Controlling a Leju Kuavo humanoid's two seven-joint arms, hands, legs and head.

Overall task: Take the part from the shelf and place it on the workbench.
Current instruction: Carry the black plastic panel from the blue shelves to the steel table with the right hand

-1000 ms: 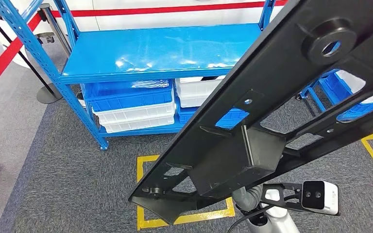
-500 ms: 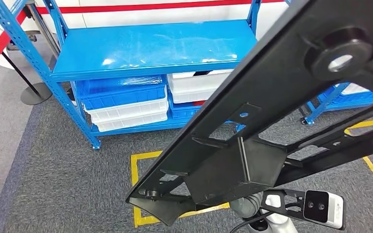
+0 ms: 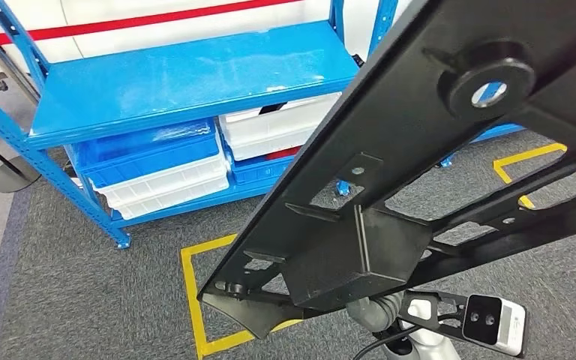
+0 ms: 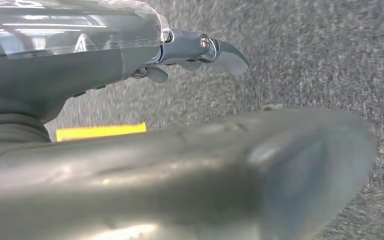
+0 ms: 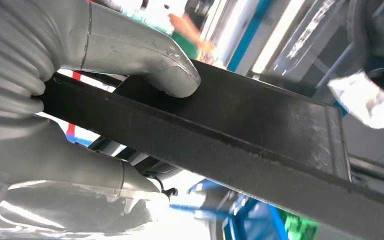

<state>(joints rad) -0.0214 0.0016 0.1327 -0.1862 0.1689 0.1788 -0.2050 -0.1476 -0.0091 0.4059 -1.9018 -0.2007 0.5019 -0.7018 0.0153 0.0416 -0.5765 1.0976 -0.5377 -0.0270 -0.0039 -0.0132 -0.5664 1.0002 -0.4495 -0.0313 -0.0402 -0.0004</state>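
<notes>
A long black metal frame part [image 3: 420, 150] with cut-outs and a round boss runs across the head view from lower left to upper right, well off the floor. My right hand [image 3: 375, 311] grips it from underneath near its boxy middle section. In the right wrist view the thumb [image 5: 145, 60] presses on the part's flat bar [image 5: 240, 135] and the fingers wrap below it. My left hand [image 4: 180, 165] hangs over grey carpet, its fingers [image 4: 205, 50] held apart from the thumb with nothing between them.
A blue shelf rack [image 3: 180, 75] stands ahead on the left, with blue bins [image 3: 150, 146] and white bins [image 3: 270, 131] on its lower level. Yellow floor markings [image 3: 191, 300] lie on the grey carpet. A red barrier tape [image 3: 120, 22] runs behind the rack.
The whole picture has shifted: the camera has turned, so the shelf rack now sits further left and looks tilted. The black part stays in my right hand.
</notes>
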